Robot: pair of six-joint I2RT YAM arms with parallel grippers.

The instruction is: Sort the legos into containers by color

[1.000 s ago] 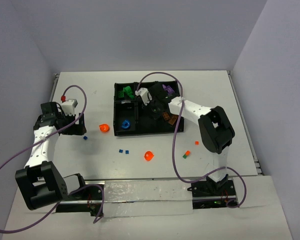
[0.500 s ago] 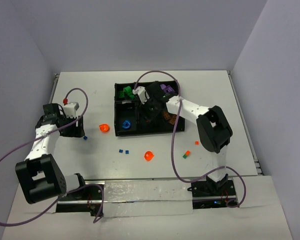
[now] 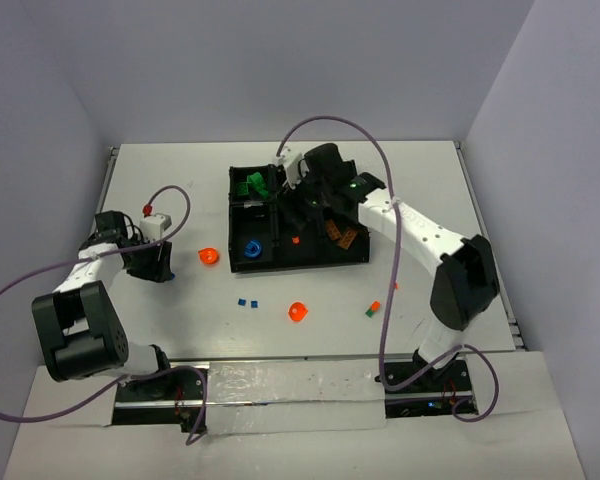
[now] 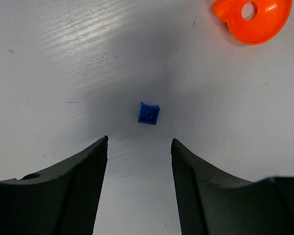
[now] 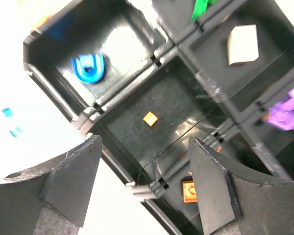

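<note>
Found the legos split between tray and table. Saw, inside the black tray (image 3: 234,215), green pieces (image 3: 252,184) in the far-left compartment, a blue ring piece (image 3: 250,248) in the near-left one, a lone small orange brick (image 5: 149,118) flat on the floor of the near-middle one, and brown pieces (image 3: 342,237) in the near-right one. Made out from the right wrist a tan piece (image 5: 242,45) in the far-middle compartment and purple pieces (image 5: 284,115) in the far-right one.

Counted, loose on the white table (image 3: 420,165), one orange round piece (image 3: 209,257) just left of the tray, a second orange round piece (image 3: 298,312) nearer the arms, a pair of tiny blue bits (image 3: 240,300) side by side, and a tiny orange bit (image 3: 375,306) just beside a tiny green bit (image 3: 369,313).

Found the right gripper (image 5: 144,144) over the near-middle compartment, fingers spread wide and gripping nothing, with the orange brick showing untouched in the gap.

Found the left gripper (image 4: 139,142) at the table's left side, well apart from the tray, fingers likewise parted and empty, with a small blue brick (image 4: 149,113) on the table just ahead of the tips, in line with the gap and clear of both fingers.
</note>
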